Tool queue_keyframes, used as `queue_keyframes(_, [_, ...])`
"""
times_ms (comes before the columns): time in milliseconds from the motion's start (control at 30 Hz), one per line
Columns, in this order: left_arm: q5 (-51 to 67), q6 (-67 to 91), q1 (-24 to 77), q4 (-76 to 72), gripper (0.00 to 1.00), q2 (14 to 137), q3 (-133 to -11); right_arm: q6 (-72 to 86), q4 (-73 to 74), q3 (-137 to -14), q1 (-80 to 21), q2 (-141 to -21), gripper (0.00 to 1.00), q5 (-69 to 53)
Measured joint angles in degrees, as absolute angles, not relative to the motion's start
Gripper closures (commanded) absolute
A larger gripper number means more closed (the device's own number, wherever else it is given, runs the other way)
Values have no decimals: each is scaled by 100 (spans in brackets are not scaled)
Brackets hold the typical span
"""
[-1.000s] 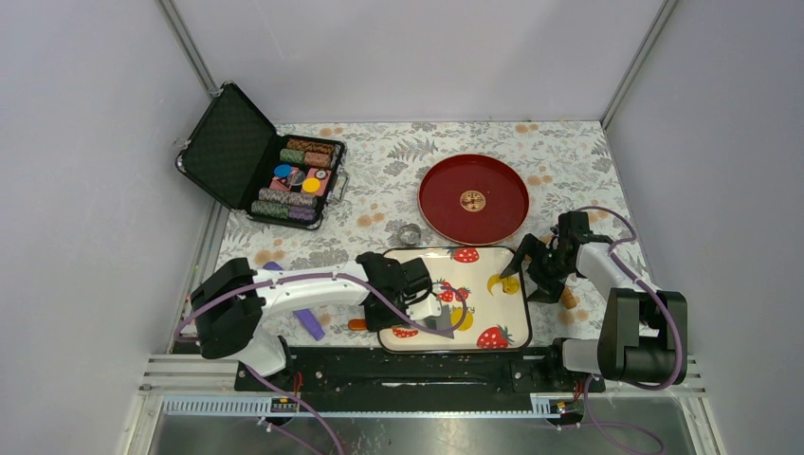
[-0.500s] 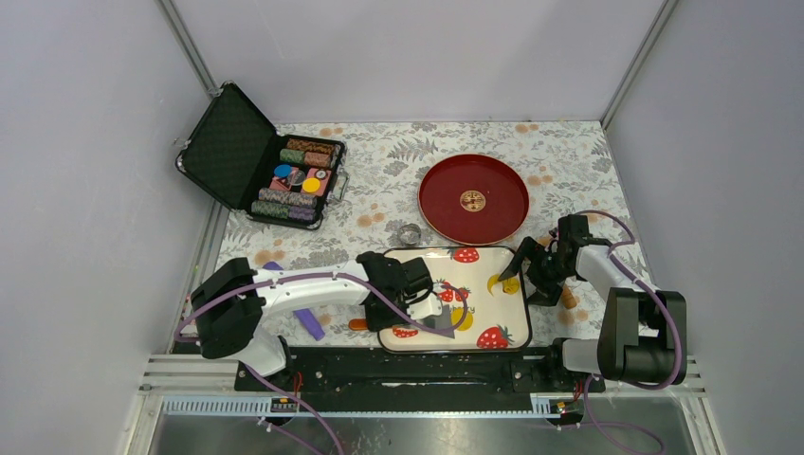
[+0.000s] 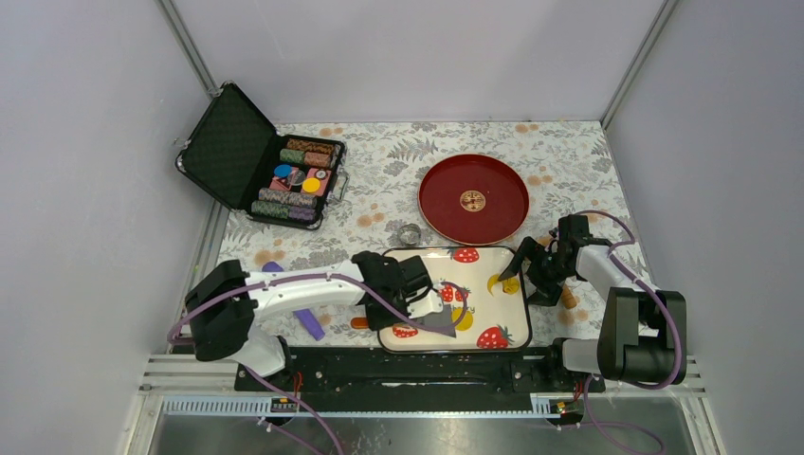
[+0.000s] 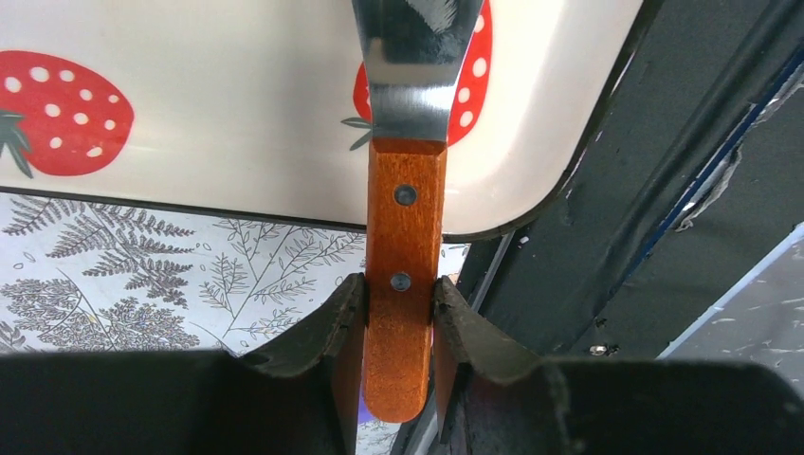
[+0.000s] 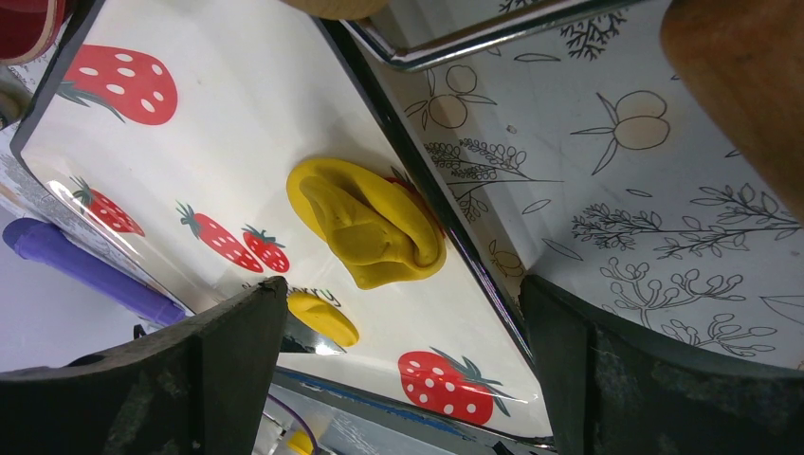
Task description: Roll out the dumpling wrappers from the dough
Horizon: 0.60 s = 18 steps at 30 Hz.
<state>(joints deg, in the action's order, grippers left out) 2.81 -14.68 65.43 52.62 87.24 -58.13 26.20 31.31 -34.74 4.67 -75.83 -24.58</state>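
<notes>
The dough (image 5: 370,223) is a folded bright-yellow lump at the right edge of the strawberry-print tray (image 3: 493,308); from above the dough (image 3: 502,282) looks like a crescent. My right gripper (image 3: 524,268) hovers open beside it, and in the right wrist view the right gripper (image 5: 403,284) has its fingers wide either side of the tray edge. A small flat yellow dumpling wrapper (image 5: 322,318) lies mid-tray, the same wrapper (image 3: 462,318) by a metal blade. My left gripper (image 4: 398,294) is shut on a scraper's wooden handle (image 4: 406,218), its blade (image 4: 412,85) over the tray.
A red plate (image 3: 446,190) sits behind the tray, with a metal ring cutter (image 3: 410,233) at the tray's far left corner. An open case of poker chips (image 3: 284,175) stands at back left. A purple stick (image 3: 305,320) lies left of the tray, and a wooden piece (image 3: 567,297) lies right of it.
The right gripper has stayed still at the tray edge. The left arm's elbow shifted a little left; the scraper stays held over the tray.
</notes>
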Motion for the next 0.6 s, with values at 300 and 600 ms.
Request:
queue_keyframes(300, [244, -1455, 6541, 4993, 100, 8180, -5561, 2620, 3131, -3474, 467, -7590, 1, -2462])
queue_keyframes(600, [60, -1481, 6541, 4958, 100, 8143, -5419, 2620, 3105, -3474, 467, -7609, 0, -2515])
